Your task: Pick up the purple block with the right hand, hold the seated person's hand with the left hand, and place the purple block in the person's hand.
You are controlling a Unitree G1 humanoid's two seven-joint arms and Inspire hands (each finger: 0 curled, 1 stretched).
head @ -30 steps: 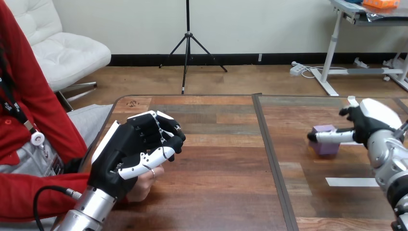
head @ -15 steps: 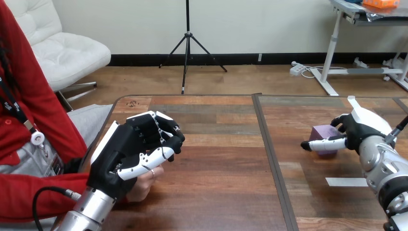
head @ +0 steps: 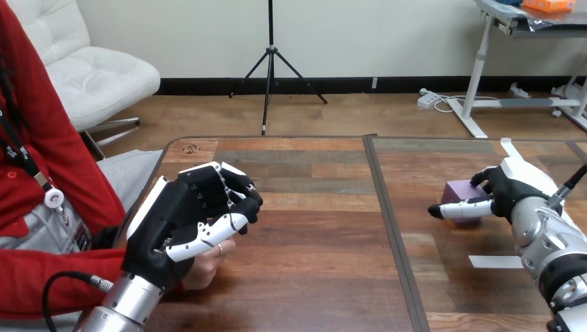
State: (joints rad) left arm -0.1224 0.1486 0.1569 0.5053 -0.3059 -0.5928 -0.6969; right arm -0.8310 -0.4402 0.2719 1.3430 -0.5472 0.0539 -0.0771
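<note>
The purple block [head: 462, 192] rests on the table's right half. My right hand [head: 516, 188] is around it from the right: the thumb lies across its near face and curled fingers [head: 486, 178] touch its far right corner. At the left, my left hand [head: 181, 214] is shut on the person's hand [head: 208, 266], which lies under it near the table's left edge. My fingers and thumb curl over the person's fingers, so most of that hand is hidden.
A strip of white tape [head: 495, 261] lies on the table in front of the block. A dark seam [head: 389, 228] runs front to back between the wooden table's two halves. The person's red sleeve [head: 48, 277] comes in from the left edge.
My right hand has sunk and shifted slightly left, its thumb now lower across the block's near face. The block has slid slightly left. My left hand keeps its hold.
</note>
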